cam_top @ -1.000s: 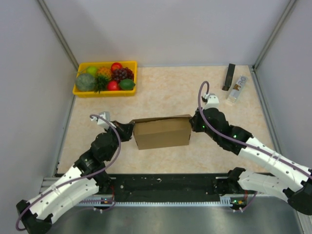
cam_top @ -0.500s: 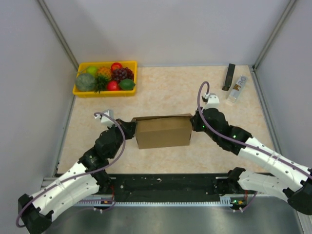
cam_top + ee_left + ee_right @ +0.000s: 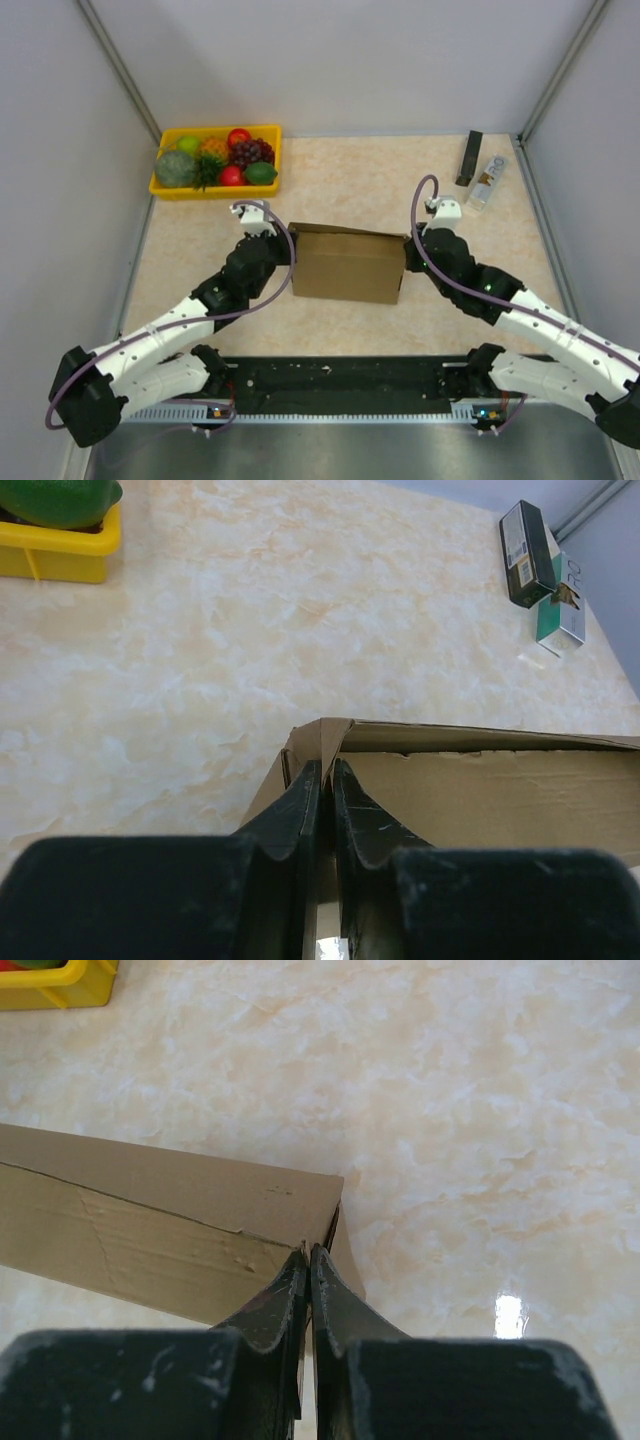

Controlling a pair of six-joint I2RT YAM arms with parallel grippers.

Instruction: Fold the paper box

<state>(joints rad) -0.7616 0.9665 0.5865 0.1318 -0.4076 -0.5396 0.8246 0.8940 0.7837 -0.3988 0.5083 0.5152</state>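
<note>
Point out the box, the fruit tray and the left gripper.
box (image 3: pixel 348 268), top view, middle of its broad face.
fruit tray (image 3: pixel 200 191), top view, near wall.
left gripper (image 3: pixel 323 775), left wrist view, midway between fingertips.

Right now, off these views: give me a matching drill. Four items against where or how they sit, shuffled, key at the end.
Items
1. brown corrugated cardboard box
2. yellow plastic tray of fruit
3. black rectangular carton
4. right end effector

Place or state
A. far left corner of the table
B. shut, tips at the box's right end
C. middle of the table
D. far right corner of the table

Pairs: 1-C, 2-A, 3-D, 4-B
</note>
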